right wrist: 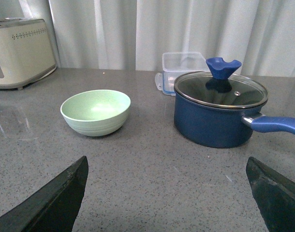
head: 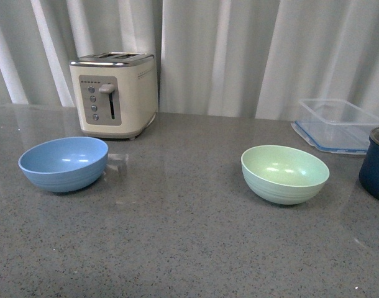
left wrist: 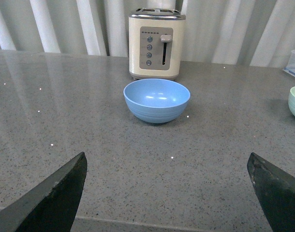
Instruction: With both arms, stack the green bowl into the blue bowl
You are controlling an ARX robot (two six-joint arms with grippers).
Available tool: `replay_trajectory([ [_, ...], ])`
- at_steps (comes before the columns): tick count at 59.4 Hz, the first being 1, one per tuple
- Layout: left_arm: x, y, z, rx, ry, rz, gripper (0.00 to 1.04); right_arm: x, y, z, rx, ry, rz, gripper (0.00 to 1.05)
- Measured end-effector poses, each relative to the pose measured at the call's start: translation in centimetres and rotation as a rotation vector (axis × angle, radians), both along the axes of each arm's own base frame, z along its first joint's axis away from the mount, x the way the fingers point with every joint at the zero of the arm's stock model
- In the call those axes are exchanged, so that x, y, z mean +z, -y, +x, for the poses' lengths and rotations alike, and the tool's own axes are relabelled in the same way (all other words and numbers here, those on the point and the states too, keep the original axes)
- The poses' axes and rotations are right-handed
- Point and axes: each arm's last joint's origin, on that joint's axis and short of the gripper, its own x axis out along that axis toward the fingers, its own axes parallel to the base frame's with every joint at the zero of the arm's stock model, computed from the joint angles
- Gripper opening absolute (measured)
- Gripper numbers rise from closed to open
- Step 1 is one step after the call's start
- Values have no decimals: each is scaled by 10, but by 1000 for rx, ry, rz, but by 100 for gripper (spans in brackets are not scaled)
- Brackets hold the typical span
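Two bowls on the tabletop (head: 177, 248), both empty and well apart: one blue bowl (head: 63, 163) toward the left edge, one green bowl (head: 284, 174) toward the right. One toaster (head: 114, 93) at the back edge. One clear container (head: 338, 124) and one navy pot (head: 376, 162) by the back-right corner. At the near edge the left fingers (left wrist: 55, 198) are spread wide, holding nothing — the right fingers (right wrist: 51, 203) likewise.

Grey counter (head: 177, 248) carries blue bowl (head: 63, 163), green bowl (head: 284, 174), toaster (head: 115, 93), pot (head: 377, 164), container (head: 338, 124)

Two bowls (head: 63, 162) (head: 284, 174) — one toaster (head: 115, 93), pot (head: 376, 164), container (head: 338, 124)
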Motion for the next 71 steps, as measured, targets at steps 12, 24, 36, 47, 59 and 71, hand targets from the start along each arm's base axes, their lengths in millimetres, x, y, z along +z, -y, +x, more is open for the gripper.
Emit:
replay_trajectory([
  [12,0,0,0,0,0,0,98,0,0,0,0,0,0,95],
  [24,0,-1,4,172,-23,2,98,0,0,0,-1,0,0,95],
  [36,40,-3,27,151,2,-35,98,0,0,0,1,0,0,95],
  [47,83,-16,69,184,-64,-135,98,0,0,0,0,0,0,95],
  [59,110,-36,141,207,-221,-312,98,0,0,0,0,0,0,95],
  [71,99,-44,200,218,-401,-433,98,0,0,0,1,1,0,95],
])
